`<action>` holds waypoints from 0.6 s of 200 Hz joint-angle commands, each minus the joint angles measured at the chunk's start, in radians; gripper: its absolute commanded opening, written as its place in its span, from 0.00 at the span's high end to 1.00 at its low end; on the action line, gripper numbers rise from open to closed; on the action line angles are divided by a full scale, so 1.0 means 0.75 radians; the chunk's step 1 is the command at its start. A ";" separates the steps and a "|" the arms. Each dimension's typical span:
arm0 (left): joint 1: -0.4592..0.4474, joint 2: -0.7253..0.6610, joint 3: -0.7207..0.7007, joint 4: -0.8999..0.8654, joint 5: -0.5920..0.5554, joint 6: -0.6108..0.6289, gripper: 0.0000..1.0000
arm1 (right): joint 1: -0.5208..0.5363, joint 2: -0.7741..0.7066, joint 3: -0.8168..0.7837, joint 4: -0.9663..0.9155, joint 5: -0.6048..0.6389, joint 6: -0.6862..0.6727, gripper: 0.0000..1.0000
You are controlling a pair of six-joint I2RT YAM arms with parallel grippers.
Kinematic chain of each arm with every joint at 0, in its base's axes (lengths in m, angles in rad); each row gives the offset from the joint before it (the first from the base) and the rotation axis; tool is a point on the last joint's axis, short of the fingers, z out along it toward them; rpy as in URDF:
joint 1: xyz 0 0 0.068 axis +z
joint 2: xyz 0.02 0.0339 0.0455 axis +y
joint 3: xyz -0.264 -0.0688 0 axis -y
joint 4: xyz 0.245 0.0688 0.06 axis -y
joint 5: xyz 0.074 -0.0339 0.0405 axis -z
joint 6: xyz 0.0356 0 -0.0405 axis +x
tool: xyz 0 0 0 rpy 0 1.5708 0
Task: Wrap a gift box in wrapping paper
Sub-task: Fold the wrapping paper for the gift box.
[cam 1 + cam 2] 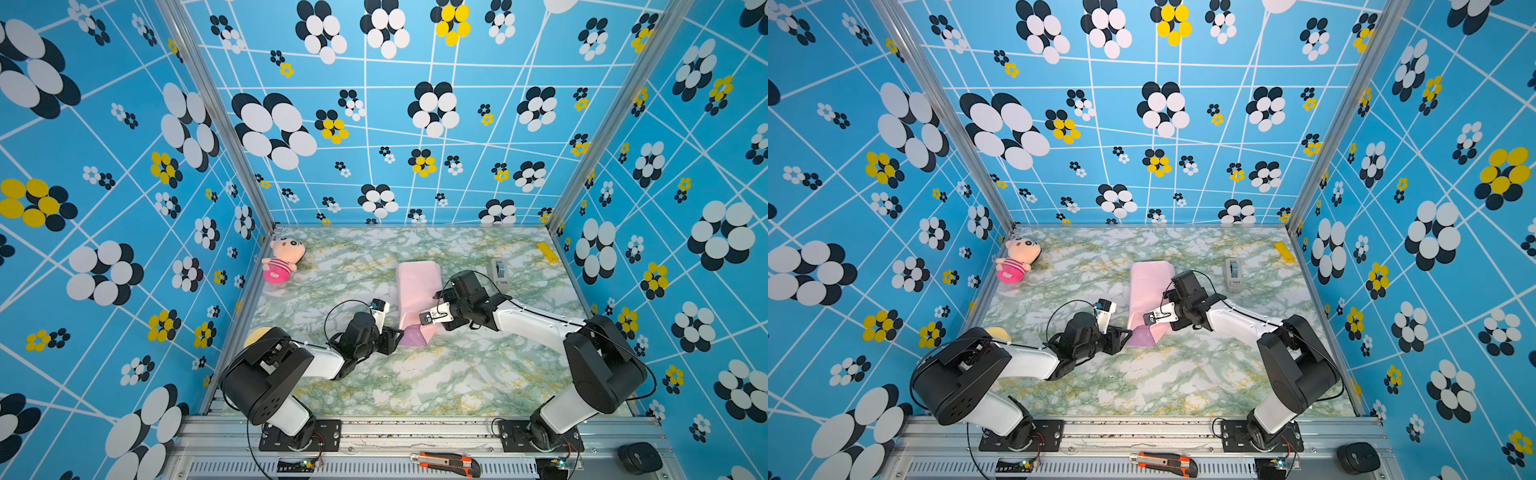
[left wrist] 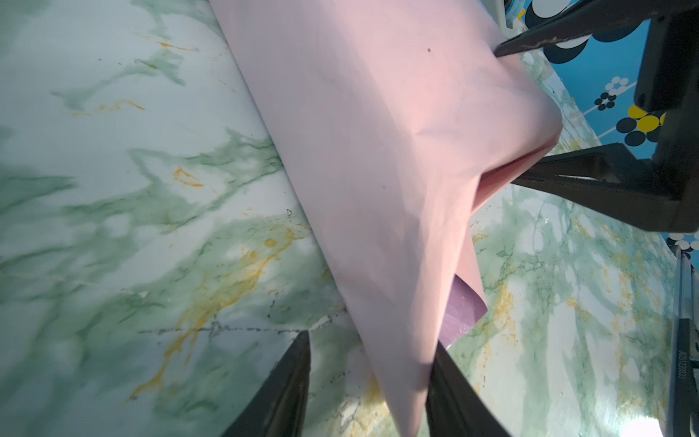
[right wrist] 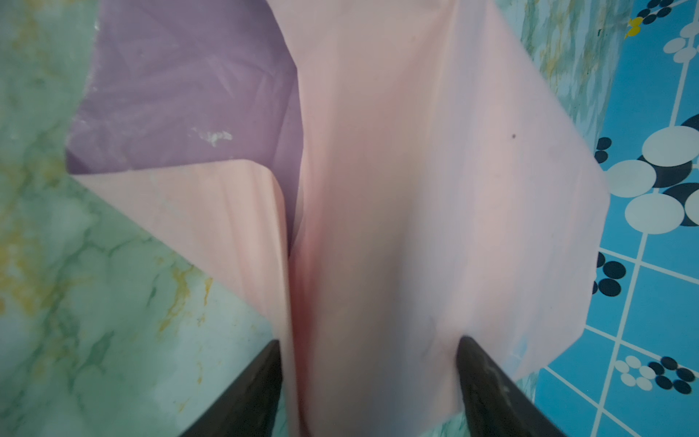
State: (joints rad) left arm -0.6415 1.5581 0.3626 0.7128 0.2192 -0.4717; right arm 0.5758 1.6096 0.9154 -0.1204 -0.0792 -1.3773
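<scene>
Now the left gripper (image 2: 372,340) aims toward 3 o'clock, forearm low, jaws apart astride a corner of the wrapping paper (image 1: 417,286); the right gripper (image 3: 368,342) reaches toward 9 o'clock, jaws apart around the folded sheet.

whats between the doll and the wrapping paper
Nothing: only bare marble-patterned tabletop lies between the doll and the wrapping paper, as both top views show.

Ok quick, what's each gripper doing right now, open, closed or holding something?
Left gripper: open, jaws either side of the wrapping paper corner.
Right gripper: jaws wide around the folded paper; whether it grips cannot be told.
</scene>
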 commanded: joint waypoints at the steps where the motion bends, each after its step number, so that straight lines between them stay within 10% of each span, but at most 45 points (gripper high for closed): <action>1: 0.003 0.040 0.035 0.044 0.039 0.020 0.55 | 0.016 0.041 -0.009 -0.101 0.020 -0.010 0.27; 57: -0.009 -0.094 -0.019 0.082 -0.017 0.002 0.48 | 0.018 0.042 -0.004 -0.117 0.019 -0.006 0.27; 120: 0.004 -0.402 0.008 -0.412 -0.351 0.049 0.47 | 0.018 0.036 -0.003 -0.125 0.022 -0.010 0.27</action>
State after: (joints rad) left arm -0.6430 1.2861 0.3550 0.5949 0.0799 -0.4618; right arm 0.5808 1.6096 0.9161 -0.1215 -0.0681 -1.3773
